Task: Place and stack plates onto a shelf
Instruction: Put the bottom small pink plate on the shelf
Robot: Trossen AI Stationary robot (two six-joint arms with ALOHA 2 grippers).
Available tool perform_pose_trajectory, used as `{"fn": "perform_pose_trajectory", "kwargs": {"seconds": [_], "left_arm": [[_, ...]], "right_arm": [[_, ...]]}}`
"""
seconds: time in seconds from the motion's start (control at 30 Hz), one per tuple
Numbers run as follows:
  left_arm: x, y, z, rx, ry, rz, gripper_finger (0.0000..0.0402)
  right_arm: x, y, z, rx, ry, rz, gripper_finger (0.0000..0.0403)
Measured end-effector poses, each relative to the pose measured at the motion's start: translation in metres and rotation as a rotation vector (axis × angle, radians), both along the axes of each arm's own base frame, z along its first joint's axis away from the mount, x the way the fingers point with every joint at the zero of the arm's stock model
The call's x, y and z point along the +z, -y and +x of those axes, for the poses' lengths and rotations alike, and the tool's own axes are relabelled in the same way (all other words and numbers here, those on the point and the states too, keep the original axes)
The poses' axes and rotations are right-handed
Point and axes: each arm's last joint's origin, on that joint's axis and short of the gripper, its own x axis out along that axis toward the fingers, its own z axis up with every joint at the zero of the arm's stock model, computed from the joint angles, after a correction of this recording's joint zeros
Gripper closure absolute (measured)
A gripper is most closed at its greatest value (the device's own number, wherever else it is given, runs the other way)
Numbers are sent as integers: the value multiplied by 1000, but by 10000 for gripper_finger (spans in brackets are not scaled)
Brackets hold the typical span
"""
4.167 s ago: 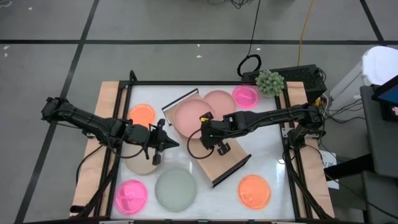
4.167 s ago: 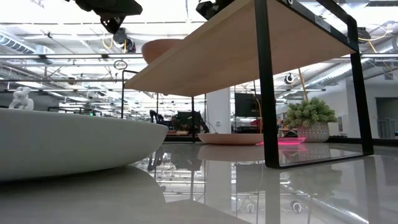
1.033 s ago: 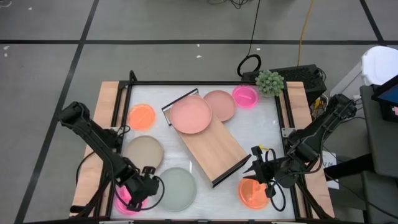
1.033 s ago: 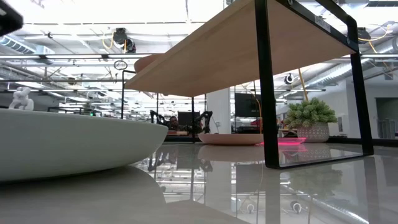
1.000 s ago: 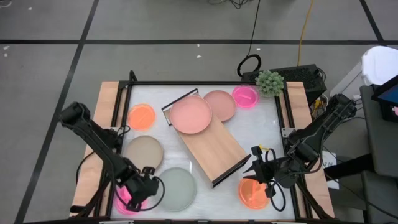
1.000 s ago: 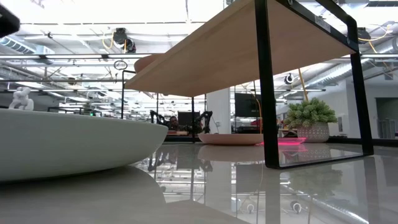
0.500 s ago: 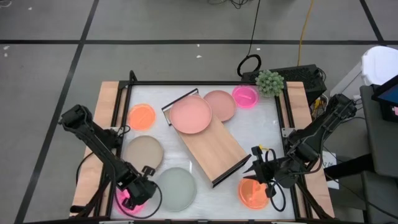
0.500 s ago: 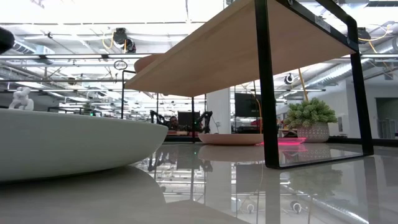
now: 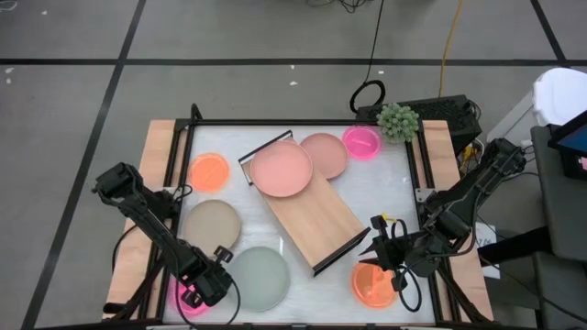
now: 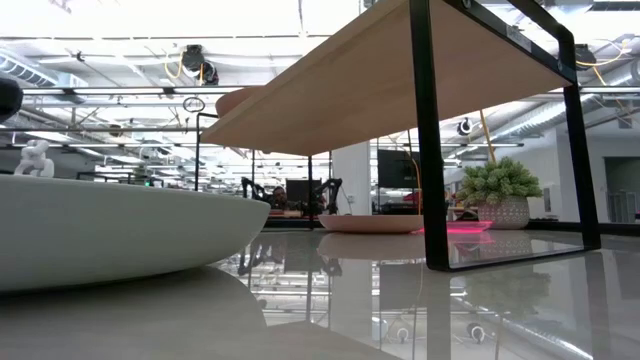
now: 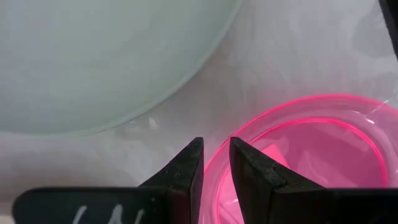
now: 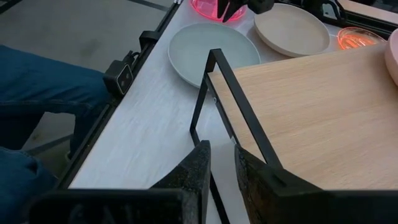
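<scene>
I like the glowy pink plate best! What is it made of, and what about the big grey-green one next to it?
The hot-pink plate looks like see-through plastic: light glows through its rim. The grey-green plate looks matte and solid, maybe ceramic or melamine; it cannot be told for sure.

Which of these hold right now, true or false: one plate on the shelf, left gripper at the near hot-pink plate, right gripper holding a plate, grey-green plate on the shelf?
1. One dusty-pink plate lies on the shelf. True.
2. The left gripper is at the hot-pink plate's rim. True.
3. The right gripper holds a plate. False: its fingers are nearly closed on nothing, beside the shelf's end.
4. The grey-green plate is on the shelf. False: it lies on the table.
</scene>
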Motion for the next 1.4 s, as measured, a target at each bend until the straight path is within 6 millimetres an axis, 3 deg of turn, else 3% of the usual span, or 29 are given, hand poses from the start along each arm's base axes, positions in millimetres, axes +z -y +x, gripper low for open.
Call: {"fn": "perform_pose_trajectory", "kwargs": {"seconds": [0.67,1.4], "left_arm": [[-1,-2,-3,-229,11,40,318],[-11,-10,-6,-266,-15,51,321]], "right_arm": [[0,0,0,0,0,-1,347],[0,0,0,3,0,-4,347]]}}
